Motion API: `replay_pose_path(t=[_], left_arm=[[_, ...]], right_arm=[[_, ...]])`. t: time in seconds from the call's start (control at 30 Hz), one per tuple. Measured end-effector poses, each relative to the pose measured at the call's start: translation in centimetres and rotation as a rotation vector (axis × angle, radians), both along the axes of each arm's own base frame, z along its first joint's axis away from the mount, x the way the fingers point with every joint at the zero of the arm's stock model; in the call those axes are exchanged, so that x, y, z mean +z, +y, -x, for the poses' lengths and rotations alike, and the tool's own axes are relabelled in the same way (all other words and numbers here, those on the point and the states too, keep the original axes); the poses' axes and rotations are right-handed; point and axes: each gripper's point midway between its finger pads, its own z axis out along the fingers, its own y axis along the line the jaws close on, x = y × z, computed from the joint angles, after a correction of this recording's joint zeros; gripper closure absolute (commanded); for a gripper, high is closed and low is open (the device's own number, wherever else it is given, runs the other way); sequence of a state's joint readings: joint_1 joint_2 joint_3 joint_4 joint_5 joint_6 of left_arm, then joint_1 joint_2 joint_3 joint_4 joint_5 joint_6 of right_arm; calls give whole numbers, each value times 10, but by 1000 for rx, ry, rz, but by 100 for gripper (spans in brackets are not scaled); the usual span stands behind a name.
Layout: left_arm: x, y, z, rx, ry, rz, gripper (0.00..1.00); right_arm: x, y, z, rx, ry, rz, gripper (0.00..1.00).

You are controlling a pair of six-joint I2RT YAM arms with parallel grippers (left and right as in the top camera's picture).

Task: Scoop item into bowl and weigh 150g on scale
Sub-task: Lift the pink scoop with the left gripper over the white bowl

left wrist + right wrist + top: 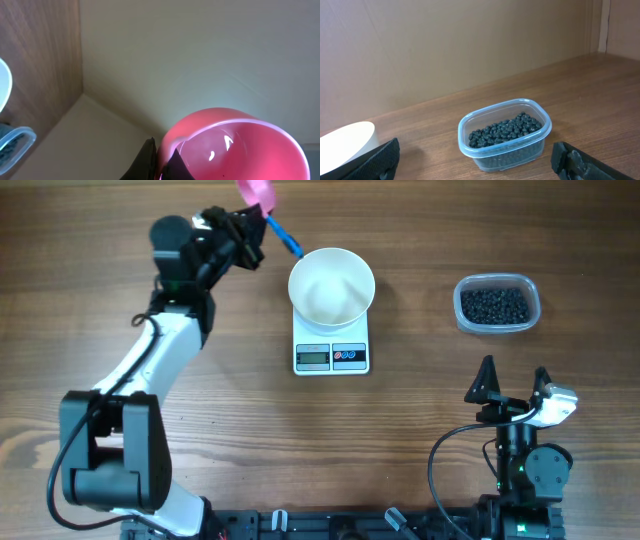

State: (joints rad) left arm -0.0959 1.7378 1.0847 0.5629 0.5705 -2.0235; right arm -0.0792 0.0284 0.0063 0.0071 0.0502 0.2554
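Firstly, overhead view: a wooden table (250,430) carries a white bowl (332,285) standing on the scale (332,345) just above frame centre, with the scale's display and buttons toward the lower edge; the black beans (493,305) lie in a clear tub (458,308) at upper right, well apart from the bowl; the left gripper (252,225), up and to the left of the bowl, is clamped on the blue handle (285,238) of a pink scoop (258,192); the scoop's cup reaches the top edge of the frame, and the handle's free end points down-right, near the bowl's rim; the right gripper (513,380) sits at lower right, below the tub, with its jaws spread wide and nothing between them.

Left wrist view: the scoop's pink cup fills the lower right, hollow side toward the camera; the dark left fingers (147,162) show at the bottom edge, pressed against the scoop; a sliver of the bowl's white rim sits at the left edge; a pale wall (200,50) fills the background.

Right wrist view: the tub stands at lower centre, with the beans heaped in its lower part; the bowl's rim shows at lower left; the right fingers (382,160) stand wide apart in the two lower corners, clear of the tub.
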Motion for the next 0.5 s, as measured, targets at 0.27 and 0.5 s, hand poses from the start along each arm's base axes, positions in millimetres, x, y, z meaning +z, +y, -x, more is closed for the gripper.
replay_pose_path(t=[0.27,0.5], left_arm=[[-1,-17,0,21,0,-7,96],[-1,-39,9,-44,-10,-18,96]], right_arm=[[0,4,0,19,-11,-93,0],[16,30,-1,180,-78,-313,0]])
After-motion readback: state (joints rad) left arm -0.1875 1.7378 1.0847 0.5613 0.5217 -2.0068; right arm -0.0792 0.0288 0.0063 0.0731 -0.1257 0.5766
